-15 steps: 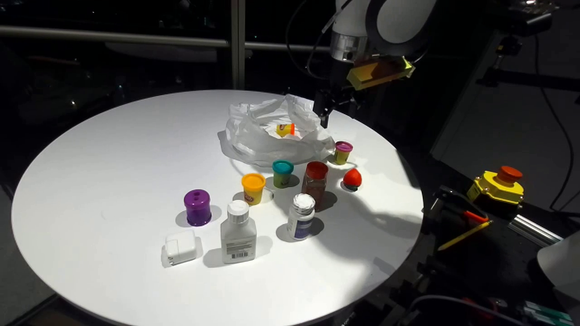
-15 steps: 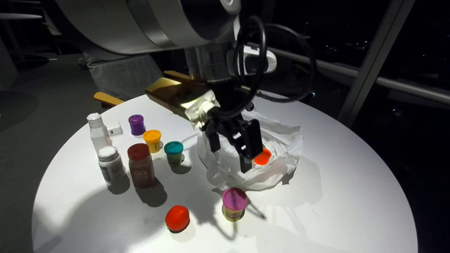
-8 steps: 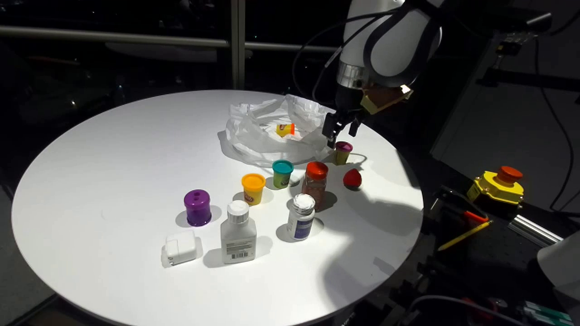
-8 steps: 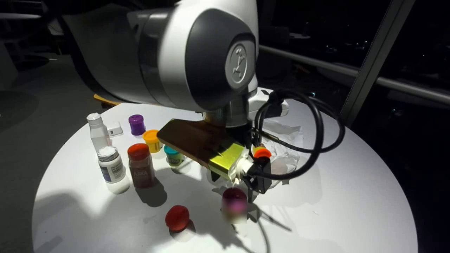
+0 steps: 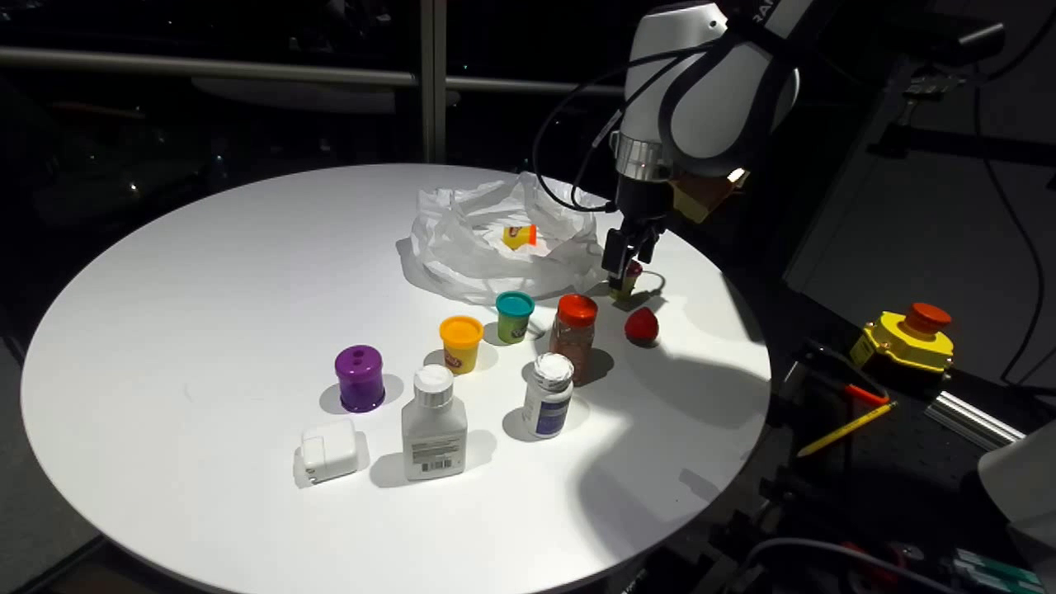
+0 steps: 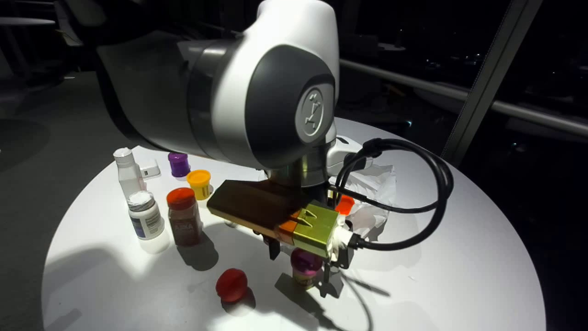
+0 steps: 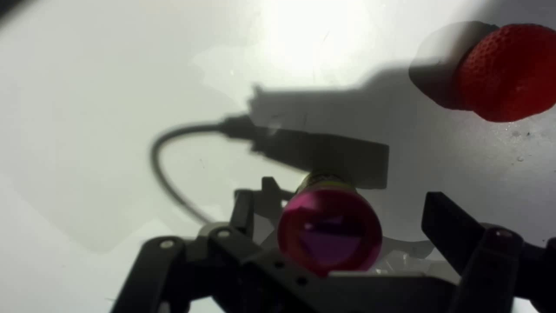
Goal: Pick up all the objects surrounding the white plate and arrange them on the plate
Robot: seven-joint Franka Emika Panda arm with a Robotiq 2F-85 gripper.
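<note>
My gripper (image 7: 341, 213) is open, its fingers on either side of a pink-lidded tub (image 7: 330, 234) that stands upright on the table; I see no grip on it. Beside them in an exterior view lies the crinkled white plastic bag (image 5: 495, 276), holding a yellow tub (image 5: 518, 238) with an orange lid. A red strawberry-like piece (image 6: 232, 285) rests near the pink-lidded tub. Further off stand a teal-lidded tub (image 5: 515, 318), an orange-lidded tub (image 5: 461, 342), a purple container (image 5: 360, 379), a red-capped jar (image 5: 574, 338), a white bottle (image 5: 435, 429), a smaller white bottle (image 5: 549, 396) and a white block (image 5: 328, 451).
Everything sits on a round white table (image 5: 206, 272). Past its edge, a dark side surface carries a yellow box with a red button (image 5: 903, 342) and a yellow pencil (image 5: 847, 429). A black cable (image 6: 432, 230) loops out from the wrist.
From above the bag's edge, the arm has swung over to the pink-lidded tub and come down, so its open fingers now straddle the lid. The objects on the table have stayed put.
</note>
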